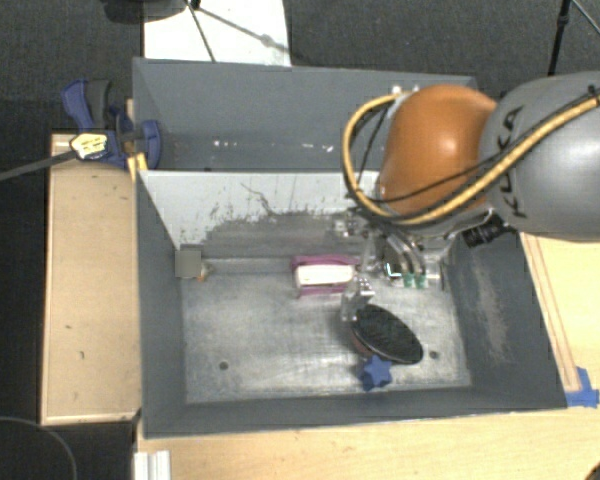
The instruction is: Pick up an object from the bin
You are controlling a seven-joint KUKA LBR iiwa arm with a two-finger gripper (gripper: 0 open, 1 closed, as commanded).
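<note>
Pink-and-white box (323, 273), one of four loose things in the grey bin (160, 298), lies near the middle of the floor; my hand (362, 293) is down just beside its right end, between it and the one black oval thing (388, 336) towards the front right. One small blue piece (376, 373) sits just below the oval, and one small grey block (189, 263) lies well apart by the left wall. How far my hand is open, or whether it holds anything, I cannot tell.
</note>
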